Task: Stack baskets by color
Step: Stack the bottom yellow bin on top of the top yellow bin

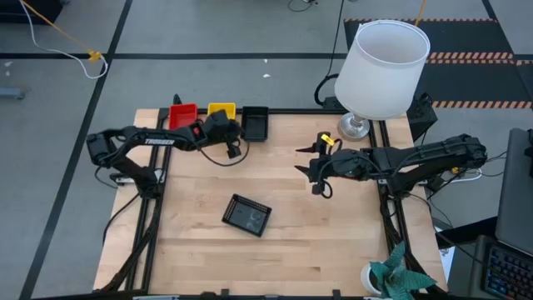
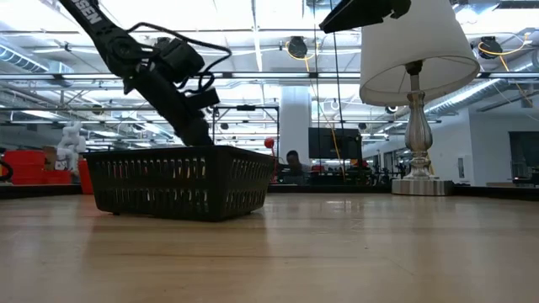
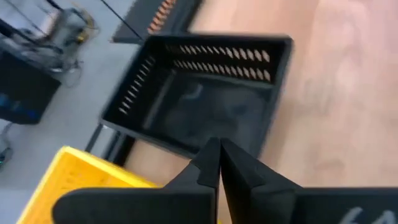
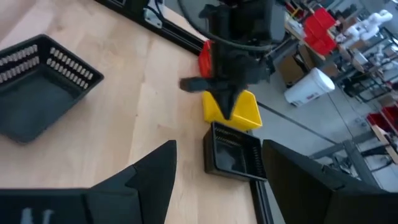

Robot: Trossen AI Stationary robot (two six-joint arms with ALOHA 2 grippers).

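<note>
A red basket (image 1: 182, 115), a yellow basket (image 1: 221, 109) and a black basket (image 1: 255, 122) stand side by side on their bottoms at the table's far edge. A second black basket (image 1: 247, 214) sits alone mid-table, large in the low view (image 2: 181, 181). My left gripper (image 3: 217, 163) is shut and holds nothing. It slants down above the yellow basket (image 3: 81, 177), at the near rim of the far black basket (image 3: 205, 99). My right gripper (image 4: 217, 168) hangs open and high over the table's right half (image 1: 301, 160), facing the row.
A white lampshade (image 1: 385, 67) on a silver lamp foot (image 1: 354, 127) stands at the far right corner. A green plant (image 1: 398, 279) is at the near right corner. Bare wood (image 1: 200, 258) lies near the front edge.
</note>
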